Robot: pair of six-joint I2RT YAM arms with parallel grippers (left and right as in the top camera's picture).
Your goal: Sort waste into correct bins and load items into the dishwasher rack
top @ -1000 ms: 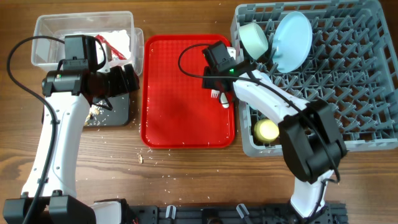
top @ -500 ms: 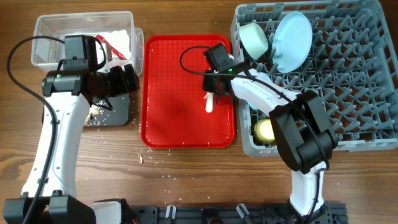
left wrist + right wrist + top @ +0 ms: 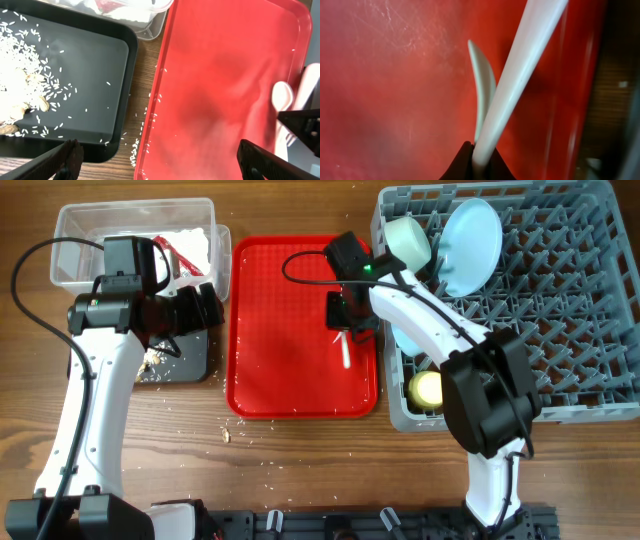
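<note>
- Waste, judged largely sorted: a small red wrapper [image 3: 178, 252] and a crumpled white paper napkin [image 3: 190, 238] are seen inside the clear rectangular plastic tub [image 3: 85, 255]. Brownish food scraps [image 3: 30, 102] and white rice-like crumbs [image 3: 20, 55] are seen in the shallow black rectangular tray [image 3: 95, 85].
- A few loose crumbs [image 3: 228, 432] lie scattered on the wooden worktop [image 3: 300, 470] between the black tray and the flat red tray [image 3: 280, 330].
- Dishes already loaded in the large square grey plastic rack [image 3: 570, 310]: a light blue round plate [image 3: 472, 245] stood on edge, a pale green bowl [image 3: 407, 242] beside it, and a small yellow cup [image 3: 430, 388] near the front corner. A light blue patch [image 3: 408, 345] under the right arm is taken to be the light blue bowl.
- Cutlery is what is left. The right pincer [image 3: 475, 160] is closed on the handle of a white plastic utensil [image 3: 520, 75], held over the red tray's right side; fork or spoon cannot be told.
- A second white plastic utensil [image 3: 482, 85] lies on the red tray just behind the held one.
- The left pincer [image 3: 164, 157] is spread wide and empty, over the gap between the black tray and the red tray.
- Judged remaining: both utensils are to be placed in the rack.
</note>
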